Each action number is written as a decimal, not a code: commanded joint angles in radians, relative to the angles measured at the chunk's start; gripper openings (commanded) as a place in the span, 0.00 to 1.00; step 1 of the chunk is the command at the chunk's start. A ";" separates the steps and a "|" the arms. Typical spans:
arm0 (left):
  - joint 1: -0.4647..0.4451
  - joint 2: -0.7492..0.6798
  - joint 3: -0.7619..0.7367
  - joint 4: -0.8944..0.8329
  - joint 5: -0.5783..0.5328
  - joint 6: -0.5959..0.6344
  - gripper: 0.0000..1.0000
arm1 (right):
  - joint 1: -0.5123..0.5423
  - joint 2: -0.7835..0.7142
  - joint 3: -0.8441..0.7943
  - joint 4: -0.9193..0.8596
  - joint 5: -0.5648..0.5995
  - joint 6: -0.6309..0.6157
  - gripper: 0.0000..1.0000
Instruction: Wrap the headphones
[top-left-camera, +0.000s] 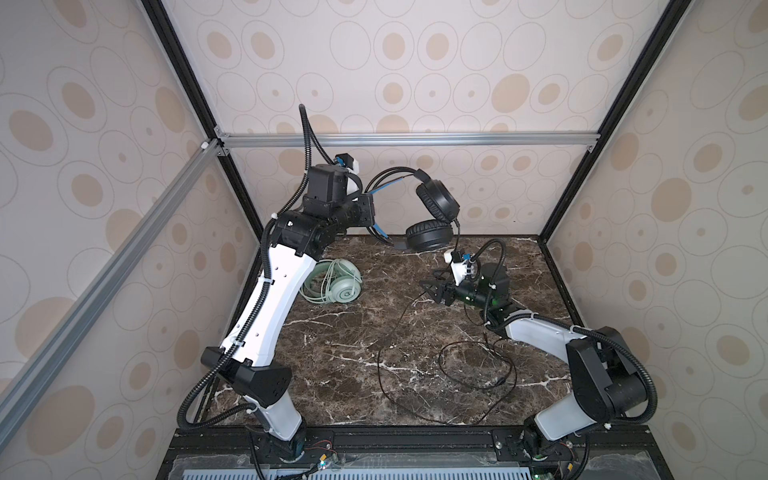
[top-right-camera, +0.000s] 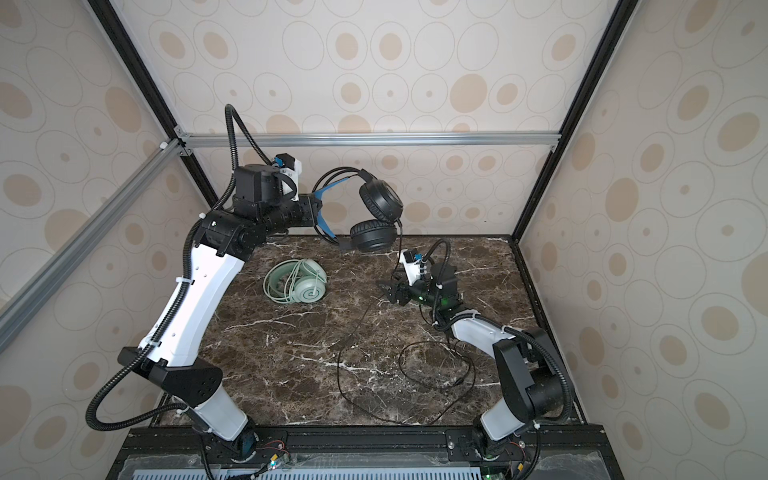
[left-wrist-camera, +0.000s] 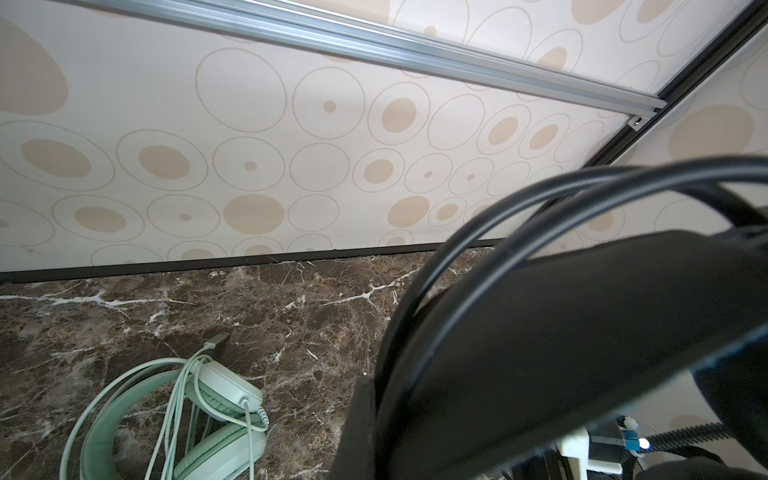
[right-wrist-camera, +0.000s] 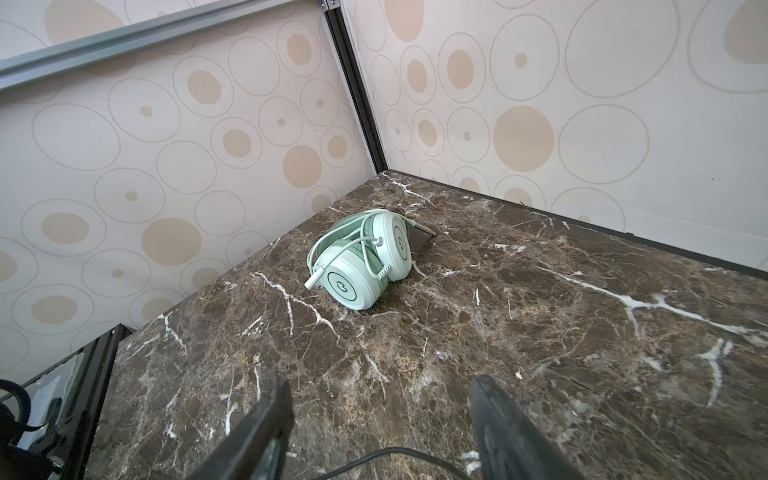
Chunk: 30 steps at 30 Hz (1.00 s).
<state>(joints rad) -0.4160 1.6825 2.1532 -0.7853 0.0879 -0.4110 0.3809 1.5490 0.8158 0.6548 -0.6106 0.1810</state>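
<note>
My left gripper (top-left-camera: 369, 208) (top-right-camera: 318, 208) is shut on the headband of the black headphones (top-left-camera: 436, 203) (top-right-camera: 380, 203), holding them in the air near the back wall. The headband (left-wrist-camera: 540, 332) fills much of the left wrist view. Their black cable (top-left-camera: 381, 361) (top-right-camera: 340, 365) hangs down, passes my right gripper and lies in loose loops on the table. My right gripper (top-left-camera: 428, 289) (top-right-camera: 384, 289) (right-wrist-camera: 380, 382) hovers low over the table, jaws apart, the cable (right-wrist-camera: 390, 455) crossing between the fingers near their base. The mint-green headphones (top-left-camera: 332, 286) (top-right-camera: 297, 282) (left-wrist-camera: 216, 415) (right-wrist-camera: 365, 262) lie folded at back left, their cable wound around them.
The dark marble table (top-left-camera: 332, 365) (top-right-camera: 270, 374) is closed in by patterned walls at the back and both sides, with black corner posts (top-left-camera: 561, 208). The cable's loops spread over the front right of the table, near the right arm's base.
</note>
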 joint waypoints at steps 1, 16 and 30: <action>0.017 -0.044 0.060 0.070 0.024 -0.054 0.00 | 0.006 -0.005 0.026 0.036 -0.012 -0.013 0.52; 0.090 -0.057 0.010 0.113 -0.036 -0.092 0.00 | 0.006 -0.291 -0.032 -0.455 0.227 -0.225 0.00; 0.108 -0.049 -0.135 0.204 -0.153 -0.003 0.00 | 0.096 -0.450 0.362 -1.188 0.691 -0.675 0.00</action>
<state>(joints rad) -0.3122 1.6531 2.0132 -0.6811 -0.0441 -0.4366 0.4324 1.1007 1.0977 -0.3519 -0.0475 -0.3382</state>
